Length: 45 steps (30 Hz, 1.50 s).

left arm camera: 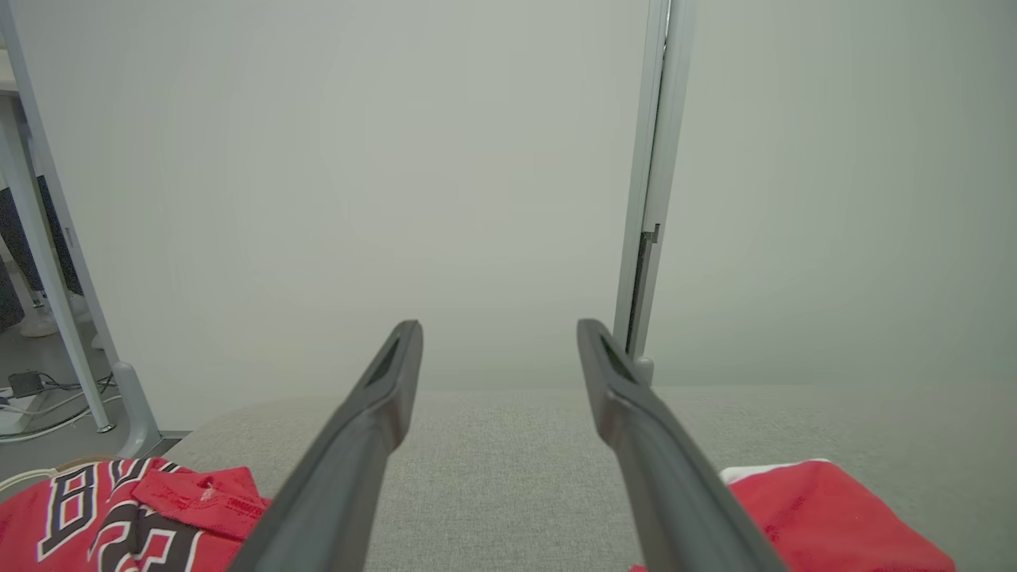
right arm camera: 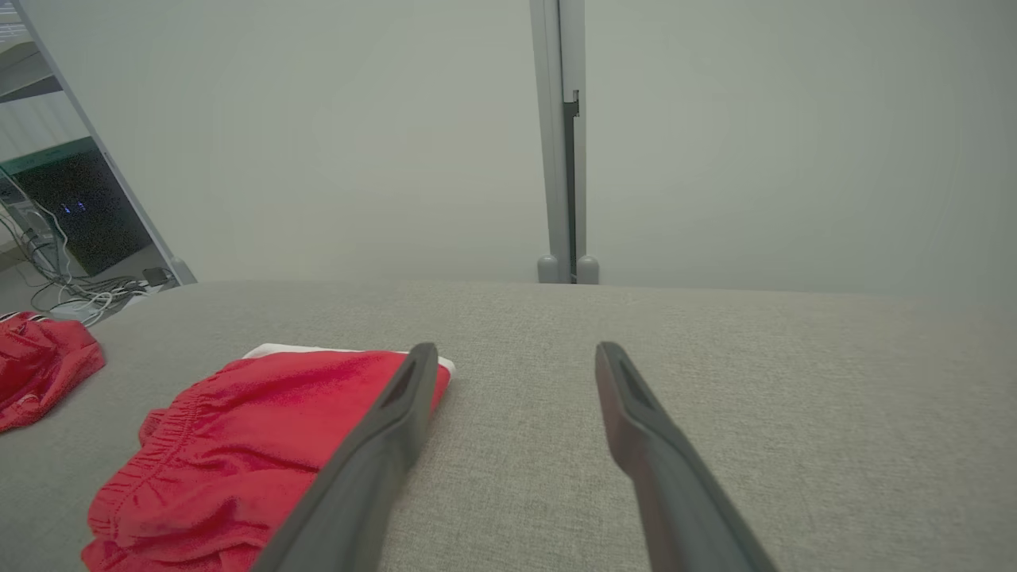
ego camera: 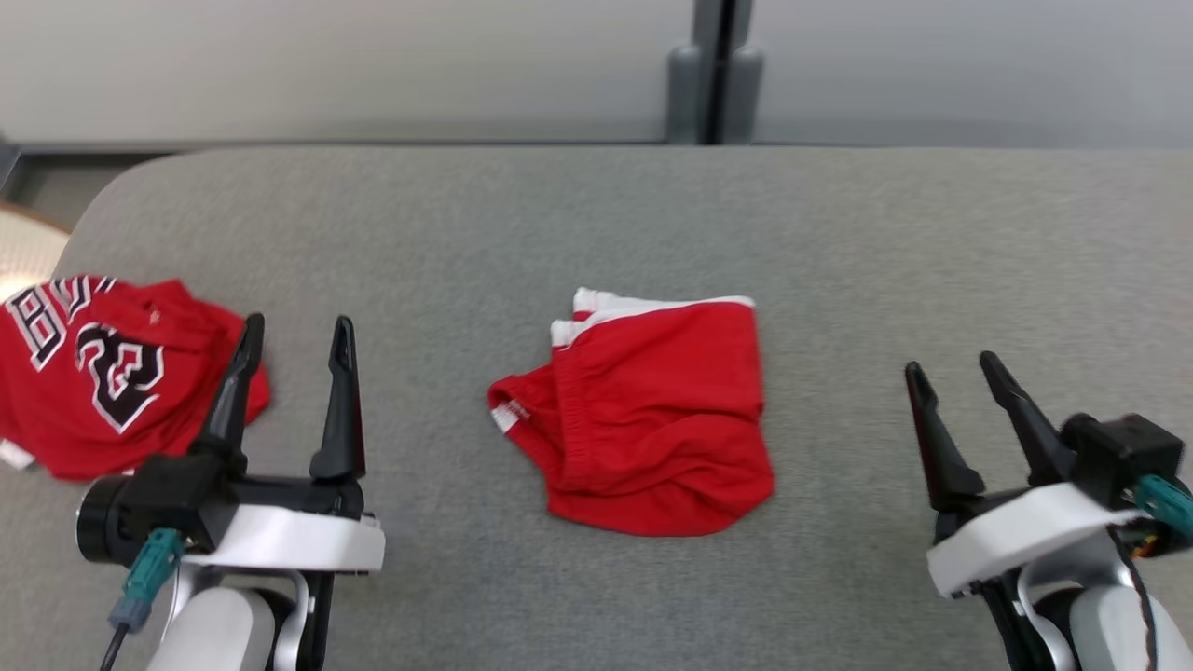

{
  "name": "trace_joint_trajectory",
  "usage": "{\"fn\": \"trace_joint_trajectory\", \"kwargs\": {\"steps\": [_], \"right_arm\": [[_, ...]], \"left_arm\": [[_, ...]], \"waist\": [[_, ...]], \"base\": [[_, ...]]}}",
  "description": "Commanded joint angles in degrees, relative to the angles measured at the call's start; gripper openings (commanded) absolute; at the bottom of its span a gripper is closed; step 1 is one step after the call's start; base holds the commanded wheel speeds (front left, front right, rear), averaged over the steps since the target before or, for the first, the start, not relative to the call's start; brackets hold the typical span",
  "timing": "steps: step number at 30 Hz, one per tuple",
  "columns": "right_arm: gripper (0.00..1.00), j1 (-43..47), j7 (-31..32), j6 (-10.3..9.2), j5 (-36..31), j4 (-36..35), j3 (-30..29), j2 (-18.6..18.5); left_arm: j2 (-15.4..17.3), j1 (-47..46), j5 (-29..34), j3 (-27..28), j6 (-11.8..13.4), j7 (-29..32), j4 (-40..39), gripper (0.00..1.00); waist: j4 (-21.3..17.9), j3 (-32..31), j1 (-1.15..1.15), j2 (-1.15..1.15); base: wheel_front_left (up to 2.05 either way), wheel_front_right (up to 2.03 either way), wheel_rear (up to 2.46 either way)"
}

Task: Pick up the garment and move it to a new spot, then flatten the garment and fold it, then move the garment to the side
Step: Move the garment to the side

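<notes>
The left gripper (ego camera: 298,324) and right gripper (ego camera: 951,363) both stand wide open and empty, long tapered dark fingers over the grey felt-like tabletop (ego camera: 559,214). Between them lie the soft red shorts (ego camera: 652,419), a rumpled, roughly square fold with white trim and a gathered waistband. A crumpled red jersey (ego camera: 93,373) with black-and-white lettering lies just beside the left gripper.

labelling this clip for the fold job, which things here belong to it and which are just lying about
Job in hand:
- red shorts, mid-table between the grippers, likely the garment
- left gripper, open
- right gripper, open
- grey table

Lying about:
- red jersey, at the table's left edge
- partition post
- cables on the floor
</notes>
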Motion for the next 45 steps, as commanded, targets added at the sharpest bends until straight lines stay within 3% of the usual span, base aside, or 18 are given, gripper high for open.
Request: {"fn": "trace_joint_trajectory", "kwargs": {"steps": [1,9,16,17,18,19,25,31,45], "right_arm": [[1.0,-1.85,-0.32,0.0,0.33,1.47,0.67,-0.47],[1.0,-9.32,-1.42,0.0,3.3,14.0,5.49,-0.81],[1.0,-10.89,0.37,0.01,6.48,23.13,8.02,-0.07],[0.48,-11.08,0.1,0.01,6.85,23.91,8.5,-0.1],[0.13,-11.16,-0.41,0.01,7.21,24.48,8.84,-0.15],[0.0,-11.38,-0.74,0.01,7.47,24.86,9.26,-0.19],[0.0,-13.6,-4.22,-0.01,7.35,24.72,10.71,-1.61],[0.0,-14.61,-6.47,-0.06,6.72,23.87,11.98,-2.91],[0.0,-17.36,-11.79,-0.05,8.26,26.03,12.51,-4.34]], "left_arm": [[-0.27,-1.84,0.15,0.41,-0.49,-0.52,0.42,1.0],[-2.4,-6.89,1.08,1.84,-3.39,-1.29,2.27,1.0],[-4.06,-7.52,2.82,3.81,-6.2,-1.28,2.61,1.0],[-4.22,-7.45,3.05,4.22,-6.62,-1.28,2.77,1.0],[-4.31,-7.41,3.27,4.67,-6.97,-1.28,2.88,1.0],[-4.4,-7.37,3.56,5.17,-7.34,-1.29,2.89,1.0],[-5.08,-7.13,5.28,7.12,-9.2,-1.29,3.42,1.0],[-4.61,-7.27,7.22,8.02,-10.41,-1.29,2.71,1.0],[-1.33,-10.42,10.16,5.47,-13.02,0.67,0.51,1.0]], "waist": [[4.57,4.5,0.0,0.0],[9.83,9.21,0.0,0.0],[11.11,10.31,0.0,0.0],[11.11,10.43,0.0,0.0],[11.03,10.54,0.0,0.0],[10.83,10.67,0.0,0.0],[8.77,10.84,0.0,0.0],[4.2,11.07,0.0,0.0],[-15.89,14.27,0.0,0.0]], "base": [[0.0,0.0,0.0],[0.0,0.0,0.0],[0.0,0.0,0.0],[0.0,0.0,0.0],[0.0,0.0,0.0],[0.0,0.0,0.0],[0.0,0.0,0.0],[0.0,0.0,0.0],[0.0,0.0,0.0]]}}
